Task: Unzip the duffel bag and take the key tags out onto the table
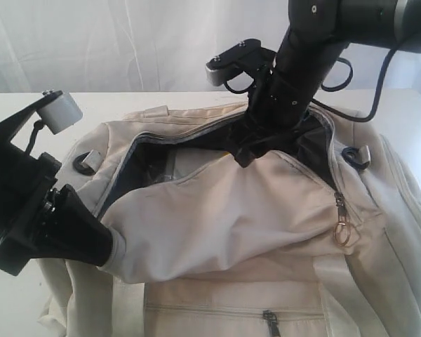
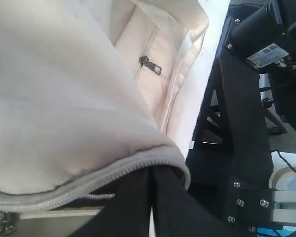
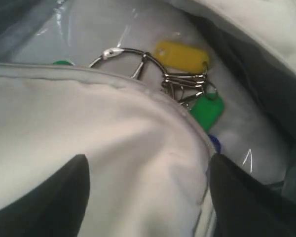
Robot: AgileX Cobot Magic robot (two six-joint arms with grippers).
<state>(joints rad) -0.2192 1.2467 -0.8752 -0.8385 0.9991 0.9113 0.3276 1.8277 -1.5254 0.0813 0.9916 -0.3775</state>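
The only label showing is a small white sticker [image 2: 263, 53] on the dark robot frame in the left wrist view, and its print is coming out too small to read.

The duffel bag [image 1: 266, 232] is lying on the white desk [image 1: 126, 102] with its main zipper undone and its mouth gaping, dark lining showing inside. A dark zipper pull [image 1: 340, 214] carrying a metal ring is hanging at the right end of the opening. A pocket pull [image 1: 270, 323] is sitting on the closed front pocket.

The key tags [image 3: 187, 84] are lying inside the bag on a pale, glossy surface at its bottom. A yellow tag [image 3: 182, 55] and a green tag [image 3: 207, 111] are showing whole. The edge of a blue tag [image 3: 214, 143] is peeking past the flap. All are hooked onto metal rings [image 3: 133, 57].

The left claw [image 1: 111, 247] is clenching the zippered edge of the near flap at the bag's left end, and the cream fabric is drawing taut toward it. The right claw [image 3: 148, 182] is reaching down into the opening. Its two dark fingers [image 3: 64, 192] are standing well apart, released. The flap's rim is bulging between them, and the tags are lying just beyond, untouched.
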